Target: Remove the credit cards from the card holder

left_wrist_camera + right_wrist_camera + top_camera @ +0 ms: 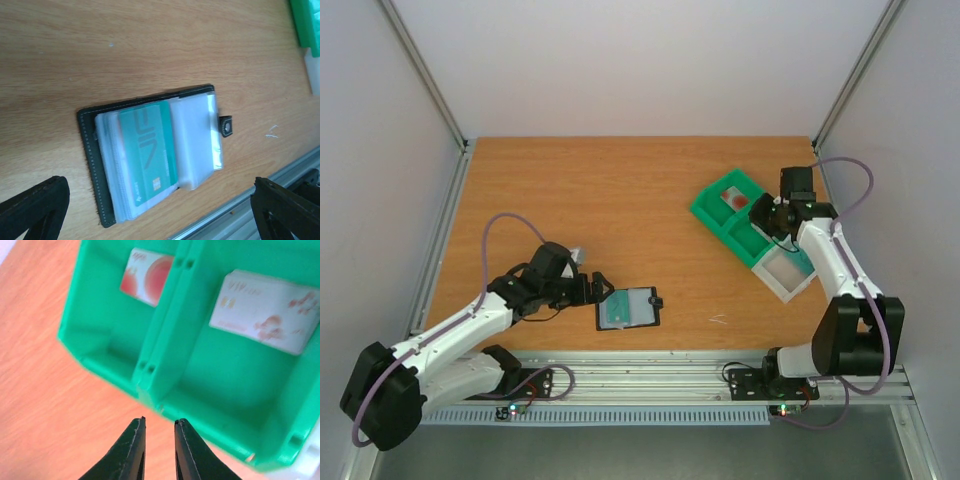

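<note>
The black bifold card holder [89,160] is laid open at near left, its teal-green plastic card [147,150] exposed to the wide-spread left gripper [160,200] (right gripper [159,422]: barely parted, empty, over the green plastic tray [155,355]).

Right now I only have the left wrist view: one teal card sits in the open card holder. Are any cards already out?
Observer: Yes. A pale card with a round red mark lies in one compartment of the green tray.
Operator: Only that one?
Observer: No. A second pale card, with reddish marks, lies in the neighbouring compartment.
Operator: And the other arm?
Observer: The right pincer hangs over the tray, its jaws slightly apart with nothing between them.
</note>
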Tool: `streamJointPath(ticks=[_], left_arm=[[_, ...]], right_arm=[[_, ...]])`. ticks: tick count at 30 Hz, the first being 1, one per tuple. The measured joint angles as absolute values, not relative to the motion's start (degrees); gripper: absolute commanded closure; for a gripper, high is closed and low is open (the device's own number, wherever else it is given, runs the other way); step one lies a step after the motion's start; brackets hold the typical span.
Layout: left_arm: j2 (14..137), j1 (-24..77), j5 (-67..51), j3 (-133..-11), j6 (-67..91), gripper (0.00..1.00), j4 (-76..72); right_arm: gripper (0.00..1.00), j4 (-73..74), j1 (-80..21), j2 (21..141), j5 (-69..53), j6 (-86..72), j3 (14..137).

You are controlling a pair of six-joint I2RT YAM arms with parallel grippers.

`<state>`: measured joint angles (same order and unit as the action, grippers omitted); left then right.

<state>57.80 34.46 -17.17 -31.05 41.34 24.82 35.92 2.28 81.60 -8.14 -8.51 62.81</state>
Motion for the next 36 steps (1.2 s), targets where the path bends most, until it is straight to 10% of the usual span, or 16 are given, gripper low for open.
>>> streamJointPath(ticks=[4,19,36], left_arm=[[57.8,34.3,-19.7,-31.0,42.2,0.09,21.8],[65.4,34.0,-19.2,-30.3,45.0,0.99,16.1],[72.8,34.0,-21.3,-26.7,46.5,1.00,9.3]], right_arm=[[0.78,37.3,-0.4,77.3,-12.0,-8.5,61.1],[0.78,34.9,-23.3,73.8,-20.2,-11.6,53.4],[0.79,20.2,-44.4,82.0,-21.9,-19.7,48.2]])
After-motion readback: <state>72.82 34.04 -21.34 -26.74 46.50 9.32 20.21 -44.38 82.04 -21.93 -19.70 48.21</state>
